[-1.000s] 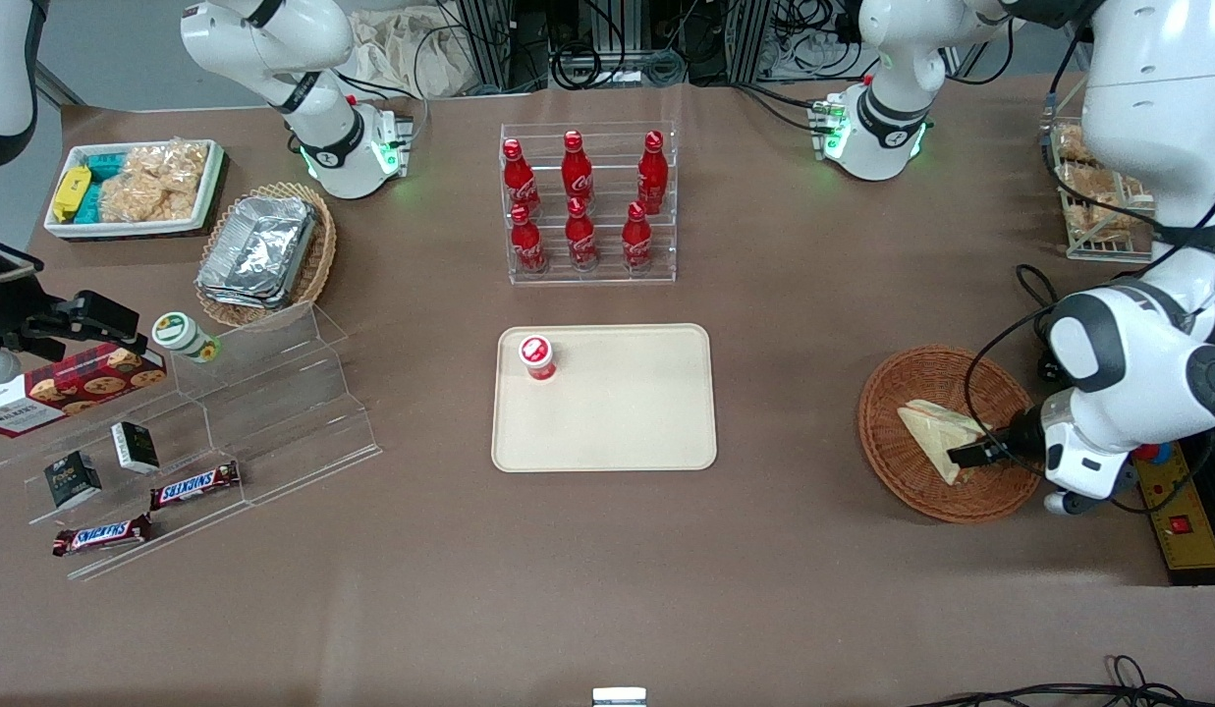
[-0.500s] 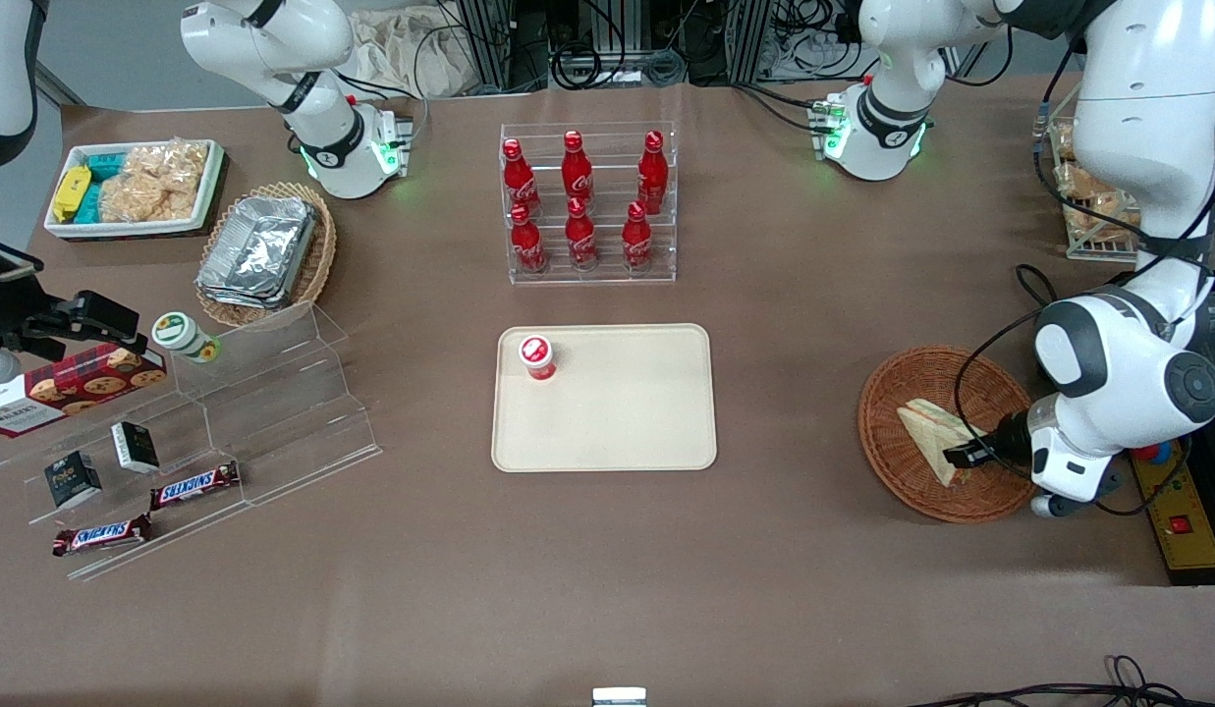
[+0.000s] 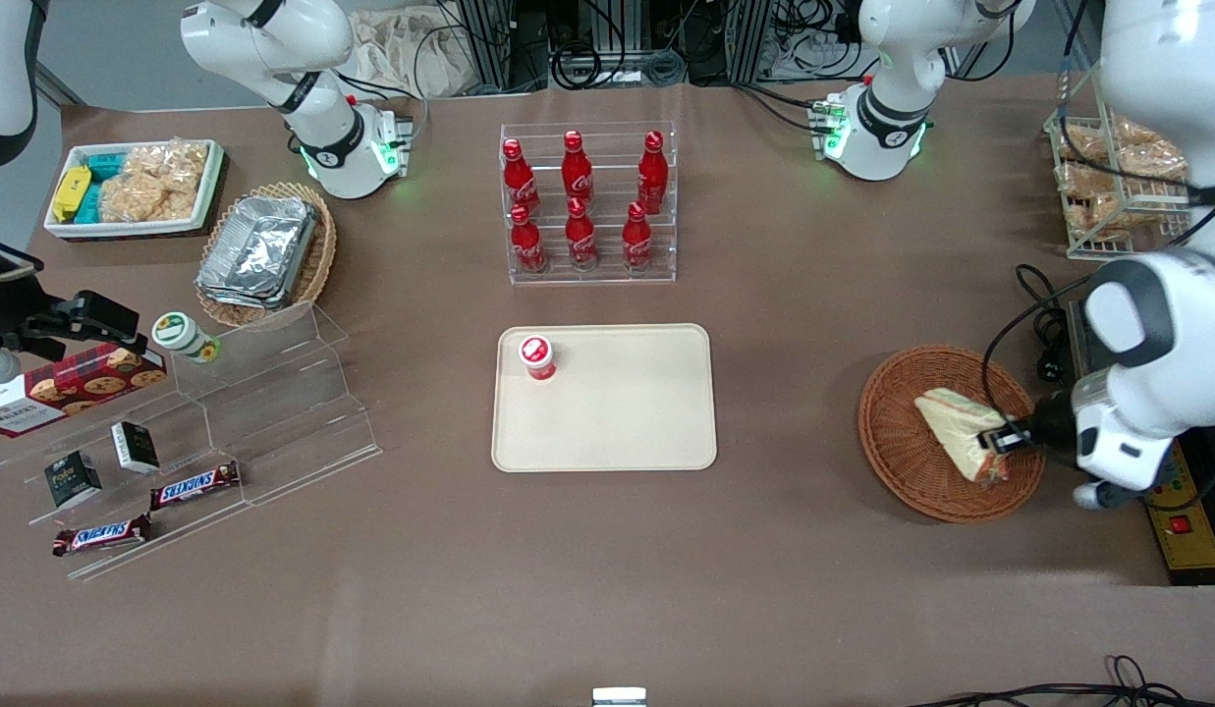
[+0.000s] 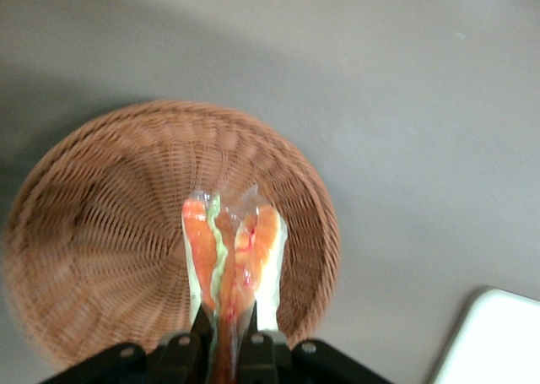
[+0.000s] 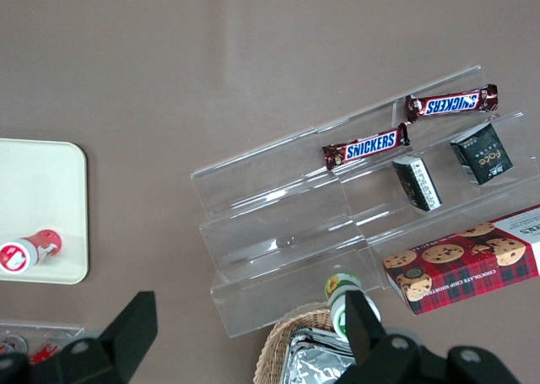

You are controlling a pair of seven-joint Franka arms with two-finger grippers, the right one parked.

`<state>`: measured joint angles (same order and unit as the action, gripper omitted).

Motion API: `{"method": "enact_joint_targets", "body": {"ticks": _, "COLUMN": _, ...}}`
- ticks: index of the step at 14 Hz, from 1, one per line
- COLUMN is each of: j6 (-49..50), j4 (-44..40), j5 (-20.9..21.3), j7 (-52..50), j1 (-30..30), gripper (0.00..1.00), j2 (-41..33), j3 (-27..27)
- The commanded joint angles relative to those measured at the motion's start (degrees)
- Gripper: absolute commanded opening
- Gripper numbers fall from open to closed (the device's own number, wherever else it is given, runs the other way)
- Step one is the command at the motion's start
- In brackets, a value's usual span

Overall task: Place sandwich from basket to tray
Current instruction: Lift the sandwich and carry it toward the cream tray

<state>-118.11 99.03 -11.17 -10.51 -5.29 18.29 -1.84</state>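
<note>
— How is the working arm (image 3: 1157, 393) finished?
— White shells are seen, with grey-black joint bands, and a black cable is looped alongside
— And the gripper (image 3: 995, 439)?
— Black fingers (image 4: 202, 329) are shown, above the basket (image 3: 897, 462)

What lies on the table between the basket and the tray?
Nothing: in the front view only bare brown tablecloth separates the basket from the tray. The tool is over the basket, shut on the sandwich.
</note>
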Motion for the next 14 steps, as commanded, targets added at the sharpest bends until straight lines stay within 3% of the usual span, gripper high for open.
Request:
{"method": "enact_joint_targets", "body": {"ticks": 1, "j6": 8.66, "j4": -0.67, "j5": 4.47, "j7": -2.92, "j1": 1.68, "gripper": 0.15, "j2": -7.63, "j3": 0.25}}
{"method": "enact_joint_targets", "body": {"ticks": 5, "j6": 22.63, "j4": -7.16, "j5": 11.33, "j7": -11.61, "j1": 8.43, "gripper": 0.15, "j2": -10.64, "j3": -0.45}}
{"method": "enact_joint_targets", "body": {"ticks": 7, "j6": 28.09, "j4": -10.77, "j5": 12.40, "j7": -17.58, "j1": 13.78, "gripper": 0.16, "j2": -10.64, "j3": -0.45}}
{"method": "enact_joint_targets", "body": {"ticks": 11, "j6": 27.86, "j4": -11.14, "j5": 12.31, "j7": -31.29, "j1": 23.55, "gripper": 0.15, "j2": -9.59, "j3": -0.36}}
{"method": "enact_joint_targets", "body": {"ticks": 14, "j6": 20.94, "j4": -10.70, "j5": 11.35, "j7": -39.11, "j1": 27.95, "gripper": 0.15, "j2": -4.86, "j3": -0.36}}
